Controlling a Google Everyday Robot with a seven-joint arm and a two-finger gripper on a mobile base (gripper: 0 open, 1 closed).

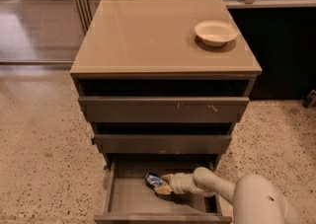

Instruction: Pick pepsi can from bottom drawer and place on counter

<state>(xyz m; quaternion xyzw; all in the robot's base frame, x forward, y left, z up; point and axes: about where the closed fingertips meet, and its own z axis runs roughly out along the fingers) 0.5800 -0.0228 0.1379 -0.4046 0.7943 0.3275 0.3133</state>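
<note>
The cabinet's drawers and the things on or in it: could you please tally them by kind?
Grey-brown cabinet drawers: 3
White round bowl on the tan counter: 1
Dark blue metal pepsi can in the bottom drawer: 1
Gripper, at the can in that drawer: 1
Total: 6

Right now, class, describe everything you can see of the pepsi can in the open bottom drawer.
The pepsi can is small and dark blue with white and light-blue markings, and it looks like metal. It appears to lie tilted rather than upright on the floor of the pulled-out bottom drawer, near the middle. The gripper is down in the drawer, right up against the can's right side. Whether it has hold of the can cannot be told.
</note>
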